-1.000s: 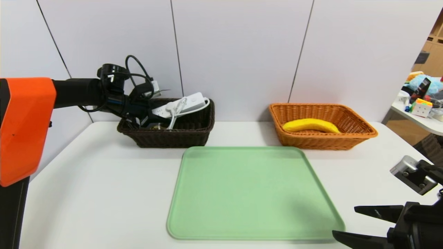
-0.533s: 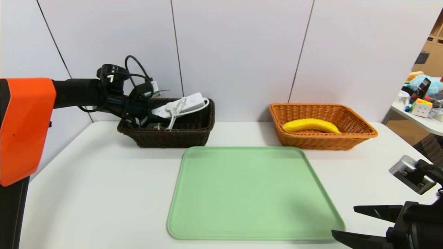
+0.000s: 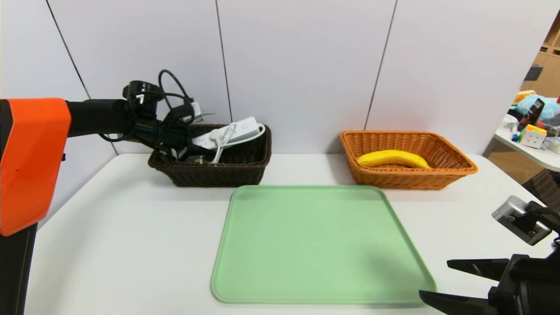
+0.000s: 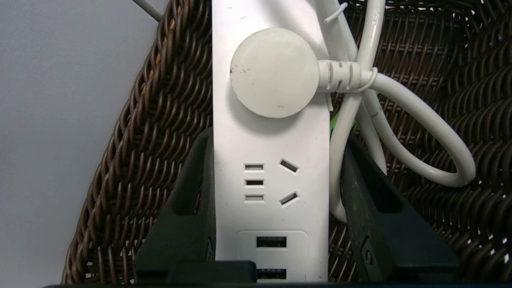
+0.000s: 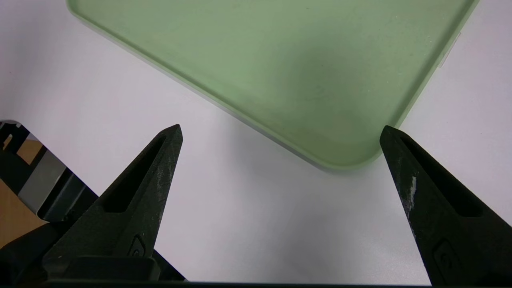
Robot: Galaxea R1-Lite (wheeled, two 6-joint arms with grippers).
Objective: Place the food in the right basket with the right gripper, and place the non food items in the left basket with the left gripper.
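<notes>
- Near the tabletop's [image 3: 131, 240] far left corner, dark basket [image 3: 218, 177] holding the power strip [image 4: 272, 140].
- Left gripper [image 4: 279, 134]: jaws parted, strip lengthwise between (cord [image 4: 444, 132] alongside).
- Right gripper [image 3: 434, 278]: idle, tray's [image 3: 323, 245] near right corner.

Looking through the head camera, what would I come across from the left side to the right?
Orange arm cover → dark brown basket → green tray → orange-tan basket → colourful puzzle cube
</notes>
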